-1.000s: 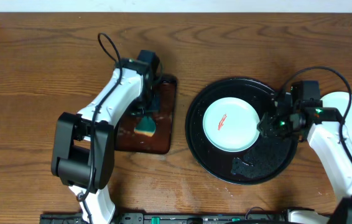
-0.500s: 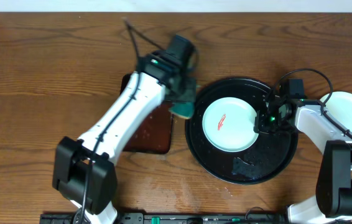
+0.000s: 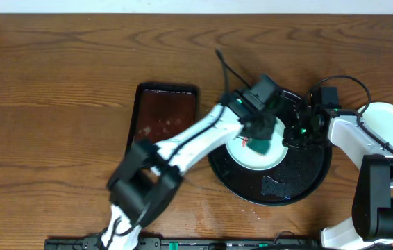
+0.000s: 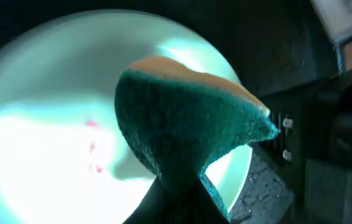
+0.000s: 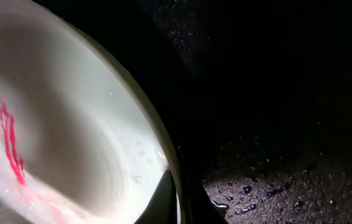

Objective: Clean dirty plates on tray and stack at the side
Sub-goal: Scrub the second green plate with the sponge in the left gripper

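A pale mint plate [image 3: 248, 160] with a red smear [image 5: 11, 146] lies on the black tray [image 3: 300, 177]. My left gripper [image 3: 260, 135] is shut on a green sponge [image 3: 259, 146] and holds it over the plate's middle. In the left wrist view the sponge [image 4: 188, 130] hangs just above the plate [image 4: 39, 143], next to the smear [image 4: 92, 146]. My right gripper [image 3: 295, 135] is shut on the plate's right rim; its fingers [image 5: 179, 199] pinch the edge of the plate [image 5: 70, 124]. A white plate [image 3: 391, 128] rests on the table to the right of the tray.
A rectangular red-brown tray [image 3: 165, 121] lies left of the black tray, wet and with nothing on it. A wet patch shines on the black tray's front part. Water drops [image 5: 275, 186] cover the tray floor.
My left arm has swung right from the red-brown tray to over the mint plate, carrying the sponge. My right gripper has come down and shut on the plate's right rim.
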